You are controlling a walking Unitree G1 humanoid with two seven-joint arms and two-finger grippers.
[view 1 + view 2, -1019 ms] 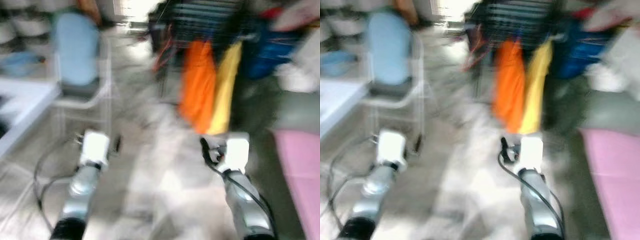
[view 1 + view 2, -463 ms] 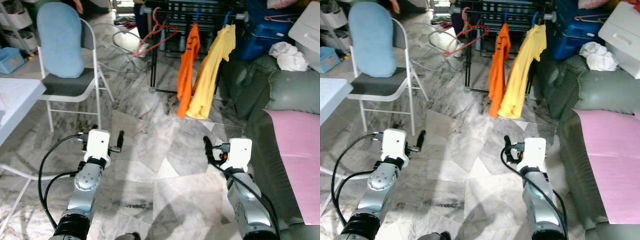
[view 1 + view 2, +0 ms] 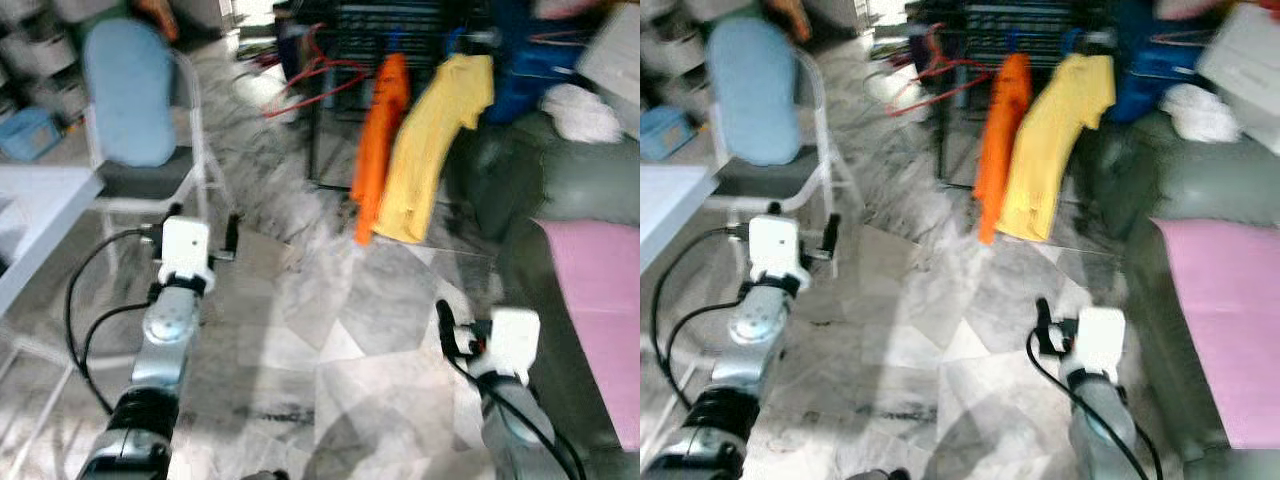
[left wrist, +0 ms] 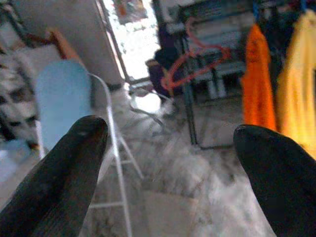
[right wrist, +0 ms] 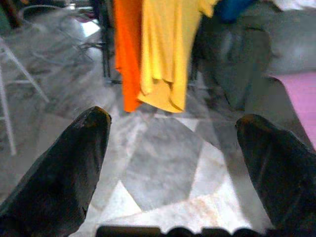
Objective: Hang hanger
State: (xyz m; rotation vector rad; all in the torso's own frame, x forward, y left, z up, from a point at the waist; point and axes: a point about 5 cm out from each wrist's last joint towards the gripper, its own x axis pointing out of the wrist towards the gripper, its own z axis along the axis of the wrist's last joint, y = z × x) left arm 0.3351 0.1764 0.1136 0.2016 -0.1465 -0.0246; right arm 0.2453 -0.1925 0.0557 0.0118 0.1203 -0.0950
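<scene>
Ahead, a red hanger [image 3: 318,78] hangs on the dark drying rack [image 3: 390,25], beside an orange shirt [image 3: 378,140] and a yellow shirt [image 3: 432,145]. A folding chair [image 3: 150,130] with a blue cushion [image 3: 128,95] stands left. Both the left gripper [image 4: 168,163] and right gripper [image 5: 173,163] hover empty over the marble floor [image 3: 340,320], fingers apart, well short of the hanger.

Blurred view over my marble floor [image 3: 940,330] | my left gripper [image 3: 830,232] raised near a white folding chair [image 3: 790,170] with blue cushion [image 3: 752,90] | my right gripper [image 3: 1043,318] lower | black rack [image 3: 1020,30] holds red hanger [image 3: 935,75], orange shirt [image 3: 998,140], yellow shirt [image 3: 1052,140] | pink surface [image 3: 1225,320] on my right
</scene>
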